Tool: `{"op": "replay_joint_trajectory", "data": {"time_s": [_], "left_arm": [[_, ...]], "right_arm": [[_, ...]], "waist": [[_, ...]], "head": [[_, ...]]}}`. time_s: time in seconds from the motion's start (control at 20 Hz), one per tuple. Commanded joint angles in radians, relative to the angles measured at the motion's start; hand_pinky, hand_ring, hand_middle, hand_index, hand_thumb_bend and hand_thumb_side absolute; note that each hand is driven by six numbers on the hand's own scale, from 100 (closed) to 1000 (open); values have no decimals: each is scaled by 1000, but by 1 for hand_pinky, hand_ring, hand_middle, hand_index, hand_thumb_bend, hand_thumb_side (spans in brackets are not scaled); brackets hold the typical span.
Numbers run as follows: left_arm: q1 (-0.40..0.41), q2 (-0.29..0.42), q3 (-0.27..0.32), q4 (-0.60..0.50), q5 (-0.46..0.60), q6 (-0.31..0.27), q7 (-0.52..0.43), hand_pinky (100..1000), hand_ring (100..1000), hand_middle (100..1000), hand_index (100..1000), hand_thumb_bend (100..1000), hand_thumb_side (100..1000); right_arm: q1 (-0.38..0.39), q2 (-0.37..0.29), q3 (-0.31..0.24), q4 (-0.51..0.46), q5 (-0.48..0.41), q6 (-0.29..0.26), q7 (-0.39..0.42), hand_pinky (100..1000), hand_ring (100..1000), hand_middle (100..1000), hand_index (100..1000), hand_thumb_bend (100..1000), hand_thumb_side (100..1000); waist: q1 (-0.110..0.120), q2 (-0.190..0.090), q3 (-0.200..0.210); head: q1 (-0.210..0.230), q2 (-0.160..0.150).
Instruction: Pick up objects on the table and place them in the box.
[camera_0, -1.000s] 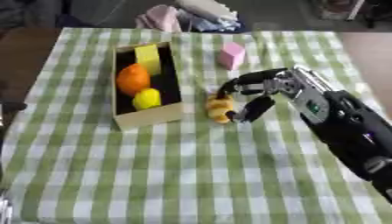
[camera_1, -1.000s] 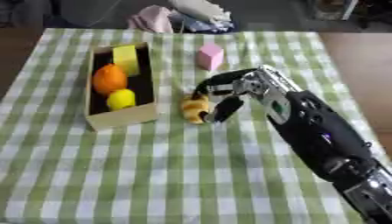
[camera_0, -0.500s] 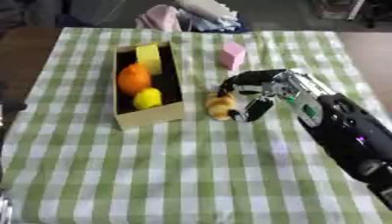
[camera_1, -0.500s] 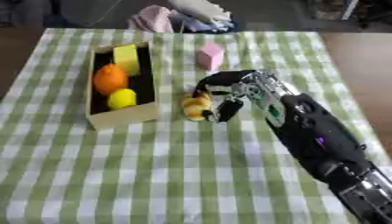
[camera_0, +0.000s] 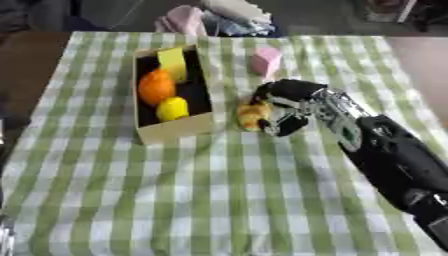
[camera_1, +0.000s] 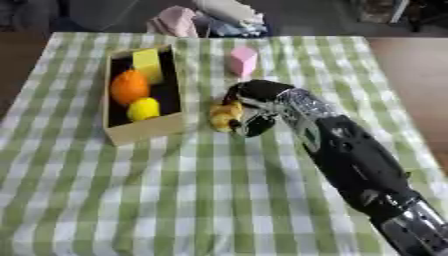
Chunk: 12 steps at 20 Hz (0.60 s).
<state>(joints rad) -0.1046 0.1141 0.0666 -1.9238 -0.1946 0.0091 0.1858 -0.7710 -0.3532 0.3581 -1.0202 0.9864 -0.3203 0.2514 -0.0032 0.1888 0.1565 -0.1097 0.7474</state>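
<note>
— Where was the right hand (camera_0: 284, 107)?

— It reached in from the right, across the green-and-white checked cloth (camera_0: 219, 200) on the counter, with its fingers curled round a small yellowish-brown thing (camera_0: 253, 115) just beside the box's right wall. The thing seemed to touch the cloth, though I could not say for sure.

— What was the thing?

— Too blurred to name. It looked lumpy, yellow with brown patches, and the dark fingers hid its right side.

— And the box (camera_0: 175, 131)?

— An open cardboard box, left of the hand. Inside lay an orange fruit (camera_0: 157, 86), a yellow round fruit (camera_0: 172, 108) nearer the front wall, and a yellow block (camera_0: 172, 63) towards the back. Its dark floor showed between them.

— Anything else waiting on the cloth?

— A pink block (camera_1: 241, 60) stood behind the hand, apart from it, near the far edge.

— The left hand?

— It showed in neither view.

— And beyond the counter?

— A heap of pink and pale cloth (camera_0: 214, 17), cut off by the top edge; I could not make out more.
</note>
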Motion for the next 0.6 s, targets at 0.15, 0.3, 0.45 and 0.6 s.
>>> {"op": "replay_joint_trajectory", "data": {"time_s": [0.15,0.3,0.45,0.6], "left_arm": [[-7,7,7,-16,-8,2,1,726,553,710,837,300,789],[-7,8,8,-17,-9,3,2,726,552,710,836,303,788],[-8,8,8,-17,-10,3,3,726,552,710,836,305,787],[-8,9,8,-17,-9,4,4,725,552,710,836,306,786]], "right_arm": [[7,-13,-11,31,64,10,-152,779,689,609,259,100,251],[5,-15,-14,14,80,15,-232,766,626,563,211,100,243],[0,-18,-19,-13,87,27,-289,757,585,523,184,100,234],[-7,-22,-24,-47,89,42,-331,743,545,487,167,100,213]], "waist": [[14,-5,-1],[14,-6,-1],[14,-6,-1],[14,-8,-1]], "head": [[-2,0],[-2,0],[-2,-1],[-1,-2]]}}
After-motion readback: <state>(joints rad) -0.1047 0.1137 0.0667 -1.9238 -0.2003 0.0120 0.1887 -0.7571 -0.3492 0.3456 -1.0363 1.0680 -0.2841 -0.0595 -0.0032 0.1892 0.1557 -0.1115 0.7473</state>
